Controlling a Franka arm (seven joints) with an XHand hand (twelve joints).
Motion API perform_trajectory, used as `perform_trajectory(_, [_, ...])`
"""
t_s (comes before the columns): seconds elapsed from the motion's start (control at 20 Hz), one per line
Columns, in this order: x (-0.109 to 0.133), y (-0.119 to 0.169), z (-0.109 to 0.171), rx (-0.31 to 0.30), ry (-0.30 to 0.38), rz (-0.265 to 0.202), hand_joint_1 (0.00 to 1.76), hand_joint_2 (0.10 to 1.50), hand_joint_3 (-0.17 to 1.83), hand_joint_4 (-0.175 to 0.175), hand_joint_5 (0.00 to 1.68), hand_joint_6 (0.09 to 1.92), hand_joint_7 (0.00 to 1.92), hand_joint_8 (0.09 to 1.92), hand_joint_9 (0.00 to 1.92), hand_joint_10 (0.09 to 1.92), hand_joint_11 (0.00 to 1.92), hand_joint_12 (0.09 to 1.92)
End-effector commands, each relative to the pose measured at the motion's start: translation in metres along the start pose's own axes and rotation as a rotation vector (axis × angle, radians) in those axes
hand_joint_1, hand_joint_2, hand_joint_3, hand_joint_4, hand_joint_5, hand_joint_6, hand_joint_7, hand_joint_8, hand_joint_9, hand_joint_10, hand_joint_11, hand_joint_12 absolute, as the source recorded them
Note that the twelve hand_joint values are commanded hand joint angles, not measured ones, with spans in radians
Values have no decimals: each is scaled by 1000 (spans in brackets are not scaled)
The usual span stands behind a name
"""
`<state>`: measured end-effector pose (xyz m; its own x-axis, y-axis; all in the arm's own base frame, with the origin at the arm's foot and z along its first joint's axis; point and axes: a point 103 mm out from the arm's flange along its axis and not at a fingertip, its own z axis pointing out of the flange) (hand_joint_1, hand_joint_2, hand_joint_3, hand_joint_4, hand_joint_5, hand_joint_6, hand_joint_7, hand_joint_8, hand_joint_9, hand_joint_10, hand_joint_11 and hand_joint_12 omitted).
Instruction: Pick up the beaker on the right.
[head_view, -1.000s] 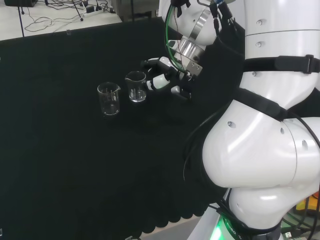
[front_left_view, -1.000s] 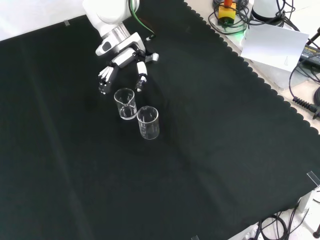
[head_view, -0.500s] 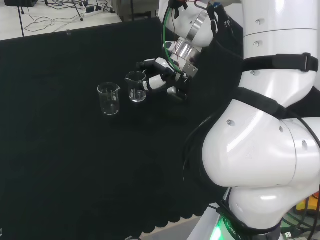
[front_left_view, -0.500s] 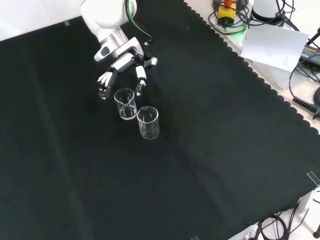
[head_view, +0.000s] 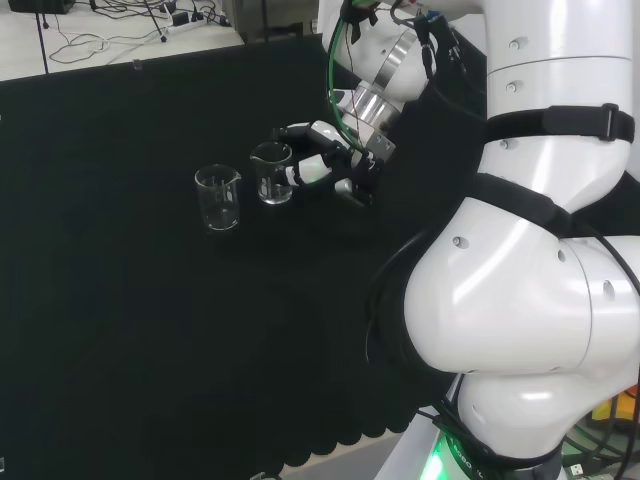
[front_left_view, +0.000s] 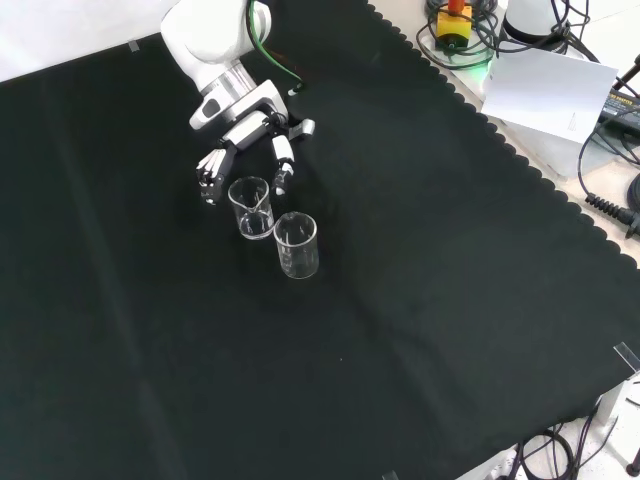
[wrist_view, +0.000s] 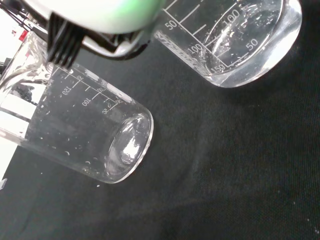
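Covering most of the bench, the black cloth (front_left_view: 420, 300) lies matte and faintly creased, with a scalloped edge along the right of the front view. Wide bare stretches of it lie below and to both sides of the glassware in that view.

Next in size is the white arm (head_view: 520, 300), smooth and glossy, its rounded links stacked at the right of the head view. It narrows to a ribbed metal wrist that carries the black and white hand (head_view: 325, 165).

In the front view the hand (front_left_view: 245, 135) reaches down from the top, with its fingers spread and only slightly bent. They straddle the nearer beaker without closing on it: one finger (front_left_view: 207, 180) hangs just left of the rim, another (front_left_view: 283, 172) just right of it. Whether either touches the glass cannot be told.

Two clear cylinders with small pouring lips stand upright on the cloth, close together. The beaker by the hand (head_view: 271, 172) is the right one in the head view and the upper one (front_left_view: 251, 207) in the front view. The second beaker (head_view: 217, 198) stands just to its left in the head view, and lower right (front_left_view: 296, 244) in the front view.

From the wrist, both show printed scale marks and droplets on thin, shiny walls (wrist_view: 90, 140).
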<state>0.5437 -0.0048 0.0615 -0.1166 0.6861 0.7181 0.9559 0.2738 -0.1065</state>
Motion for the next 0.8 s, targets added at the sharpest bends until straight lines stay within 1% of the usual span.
perform_trajectory(0.05, [-1, -1, 2, -34, 11, -7, 926, 511, 650, -49, 517, 87, 298, 675, 412, 655, 0, 1391])
perform_trajectory(0.2, [-2, 1, 3, -53, 34, -12, 927, 509, 651, -47, 531, 87, 306, 676, 416, 651, 0, 1396])
perform_trajectory(0.45, [2, 6, 11, -49, 66, -21, 930, 508, 652, -46, 551, 87, 321, 678, 428, 647, 7, 1400])
perform_trajectory(0.6, [1, 7, 9, -46, 70, -33, 930, 508, 653, -46, 550, 87, 324, 678, 434, 643, 11, 1400])
perform_trajectory(0.8, [-1, 9, 9, -61, 77, -35, 931, 507, 652, -47, 546, 87, 326, 677, 440, 639, 19, 1400])
